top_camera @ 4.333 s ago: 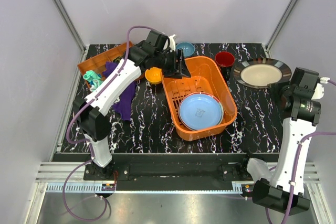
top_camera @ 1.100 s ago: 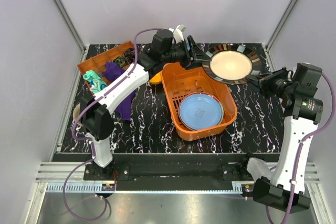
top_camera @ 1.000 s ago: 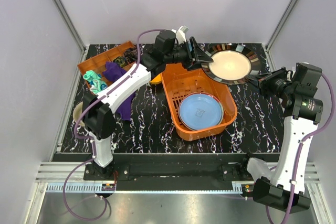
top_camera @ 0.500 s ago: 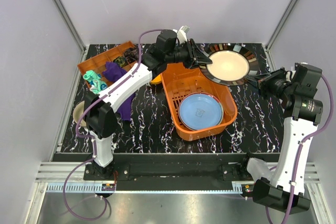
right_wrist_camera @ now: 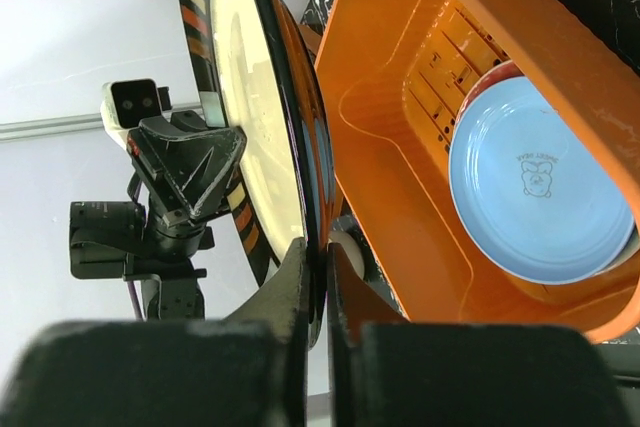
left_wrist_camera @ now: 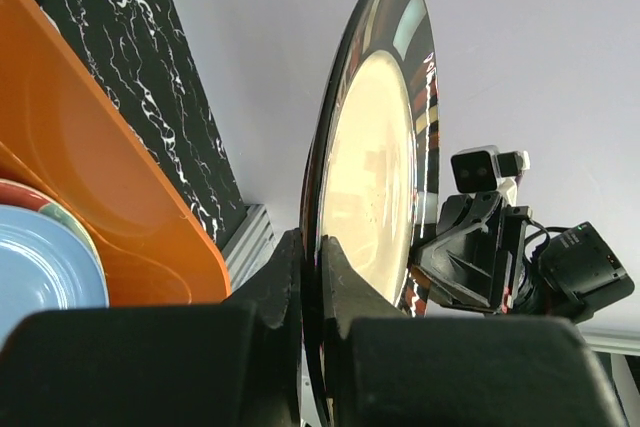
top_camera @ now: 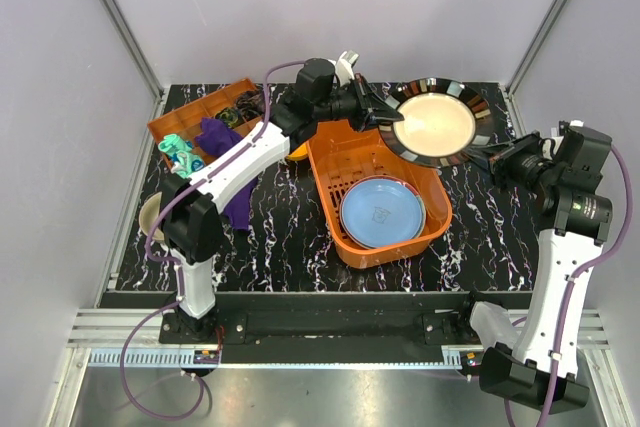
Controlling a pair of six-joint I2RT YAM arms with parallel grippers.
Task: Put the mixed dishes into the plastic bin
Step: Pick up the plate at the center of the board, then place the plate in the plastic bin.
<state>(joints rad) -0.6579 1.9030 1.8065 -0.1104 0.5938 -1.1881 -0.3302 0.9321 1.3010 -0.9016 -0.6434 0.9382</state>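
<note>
Upper right of the overhead frame: the dark striped-rim plate [top_camera: 435, 123] hangs tilted in the air over the upper right corner of the orange plastic bin [top_camera: 375, 162]. The left jaws are clamped on its left rim, and the right jaws pinch its lower right rim. A light blue plate [top_camera: 382, 212] lies inside the bin on the black marbled tabletop [top_camera: 290, 237].

Black marbled table [top_camera: 290, 237]: orange bin [top_camera: 360, 159], brown tray [top_camera: 186, 117], purple cloth [top_camera: 238, 197].

Your left arm [top_camera: 235, 159] and right arm [top_camera: 560, 277] wear white shells over black joints, a purple cable [top_camera: 123, 372] trailing each. Your left gripper [top_camera: 388, 117] and right gripper [top_camera: 492, 160] are black.
</note>
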